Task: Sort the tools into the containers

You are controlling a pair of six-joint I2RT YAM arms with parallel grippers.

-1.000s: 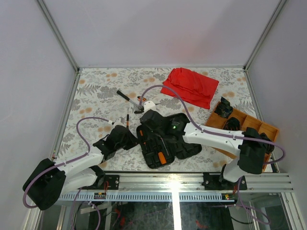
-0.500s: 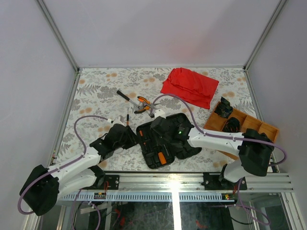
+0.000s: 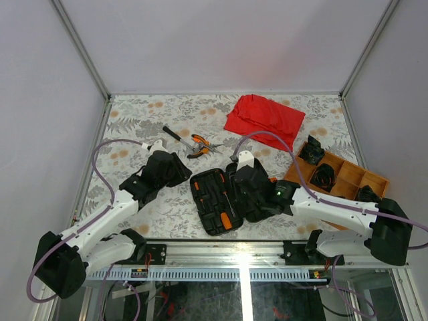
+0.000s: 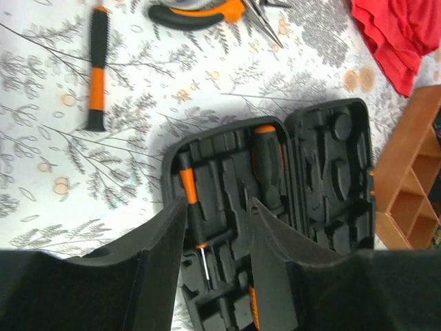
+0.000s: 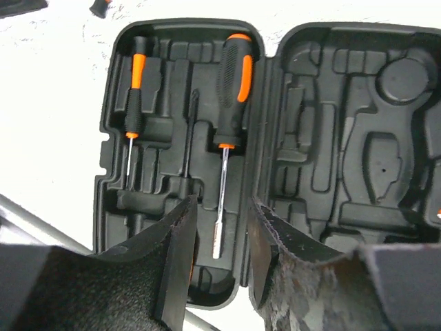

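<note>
The tool case (image 3: 200, 200) lies open on the counter (image 3: 134, 124), close to the near edge. Two drivers are already seated in its moulded slots: a slim screwdriver (image 5: 133, 89) and a thicker driver (image 5: 233, 83). Not yet sorted are the pliers (image 3: 200, 144) and the long black-handled hammer (image 3: 172, 134), which lie together behind the case, and one small screwdriver (image 4: 96, 65) to the left of it.

These tools are judged to be light and stiff. The steel shafts are thin and probably slippery, so each driver is better taken across the middle of its handle (the rubber there should give friction). The pliers are best clamped over both handles near the pivot; otherwise the handles may swing apart.

The left gripper (image 4: 217, 265) is held just left of the case, its jaws partly apart, and nothing is gripped between them. The right gripper (image 5: 220, 255) is held above the case, opened about as much, and is also empty.

Farther out, a red cloth (image 3: 264, 120) is seen at the back and a wooden tray (image 3: 338, 175) at the right.
</note>
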